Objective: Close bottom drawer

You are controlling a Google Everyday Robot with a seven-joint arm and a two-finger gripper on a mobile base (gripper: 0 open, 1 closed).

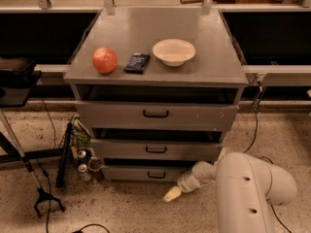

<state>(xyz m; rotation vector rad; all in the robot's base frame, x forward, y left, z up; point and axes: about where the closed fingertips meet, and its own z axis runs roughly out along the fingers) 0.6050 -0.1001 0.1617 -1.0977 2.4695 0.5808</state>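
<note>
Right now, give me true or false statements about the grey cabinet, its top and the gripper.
The round red apple lies left of the shallow white bowl on the grey metal cabinet. True.
The small dark packet lies inside the bowl. False: it lies on the cabinet top, between apple and bowl.
The gripper hovers above the bowl. False: it is near the floor, by the bottom drawer.
The bottom drawer has a small black handle. True.
</note>
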